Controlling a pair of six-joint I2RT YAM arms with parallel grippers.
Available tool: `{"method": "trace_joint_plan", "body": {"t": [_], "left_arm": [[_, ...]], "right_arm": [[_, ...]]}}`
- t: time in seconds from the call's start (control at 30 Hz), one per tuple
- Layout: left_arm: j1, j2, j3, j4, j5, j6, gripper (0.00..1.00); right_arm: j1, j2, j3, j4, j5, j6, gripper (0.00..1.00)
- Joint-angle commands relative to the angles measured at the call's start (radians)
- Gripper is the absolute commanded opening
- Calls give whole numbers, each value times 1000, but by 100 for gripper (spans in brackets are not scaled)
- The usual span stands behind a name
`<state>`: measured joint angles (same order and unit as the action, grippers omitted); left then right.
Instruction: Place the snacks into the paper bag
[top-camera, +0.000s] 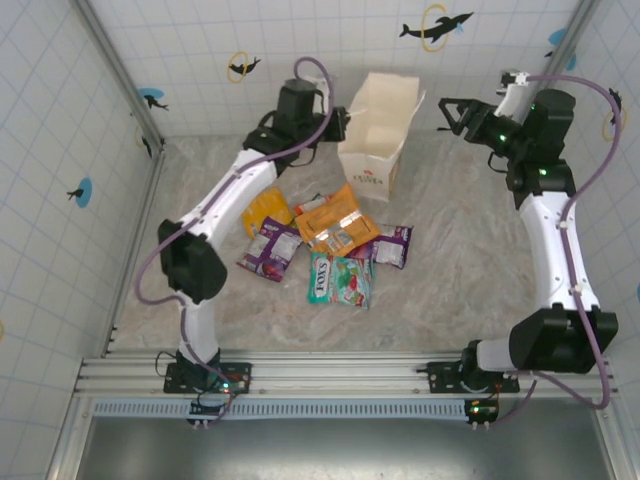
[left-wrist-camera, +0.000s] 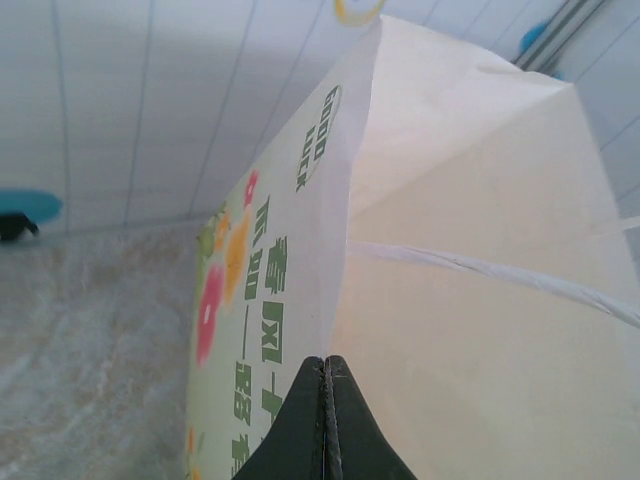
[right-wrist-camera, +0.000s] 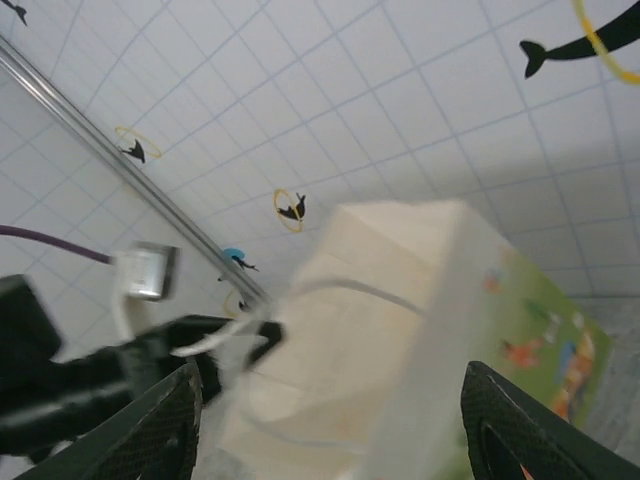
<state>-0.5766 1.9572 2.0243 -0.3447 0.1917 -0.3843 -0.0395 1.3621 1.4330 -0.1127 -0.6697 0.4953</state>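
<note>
Paper bag (top-camera: 375, 140) stands upright at the far middle of the desk (top-camera: 470, 270), mouth open upward, small red logo on its near side. Left arm (top-camera: 235, 190) reaches to the bag's left rim. Left jaws are pressed together, pinching the paper at that upper edge. In the left wrist view the corner edge of the bag (left-wrist-camera: 470, 250) runs straight down into the closed tips, with the green-lettered printed panel to the left and a plain cream wall crossed by a thin white handle (left-wrist-camera: 500, 272) to the right. Right arm (top-camera: 555, 230) holds its jaws just right of the bag, apart from it, spread wide with nothing gripped. In the right wrist view the bag (right-wrist-camera: 400, 300) sits beyond the two tips. The snacks lie in a loose overlapping cluster on the desk, near side of the bag. Orange packet (top-camera: 338, 222) lies on top at centre, with a yellow-orange packet (top-camera: 265, 208) to its left. A purple packet (top-camera: 270, 248) sits lower left and a second purple packet (top-camera: 393, 245) at right. Teal packet (top-camera: 340, 280) with white lettering lies nearest the arm bases.
</note>
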Motion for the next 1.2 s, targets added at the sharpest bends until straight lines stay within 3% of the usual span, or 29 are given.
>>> {"method": "trace_joint_plan", "body": {"t": [0.0,0.17,0.37,0.6,0.83,0.97,1.17], "left_arm": [[11,-128,13,-65,-60,48,0],[20,-226,39,-207,-205,85,0],[81,-328,9,-409,-388,82,0],[264,-488,-235,-456,-414,59,0],[357,-579,-338,-514,-489,56,0],[390,-610,-408,-526,-536,50,0],[468,-664,-520,-482,-480,42,0]], "right_arm": [[6,-27,-53,7,10,-15,70],[75,-18,-104,1,24,-37,70],[299,7,-145,-44,188,-180,70],[594,-5,-222,-38,510,-344,70],[738,38,-310,103,462,-308,70],[891,126,-325,176,532,-364,71],[1054,361,-207,112,700,-524,78]]}}
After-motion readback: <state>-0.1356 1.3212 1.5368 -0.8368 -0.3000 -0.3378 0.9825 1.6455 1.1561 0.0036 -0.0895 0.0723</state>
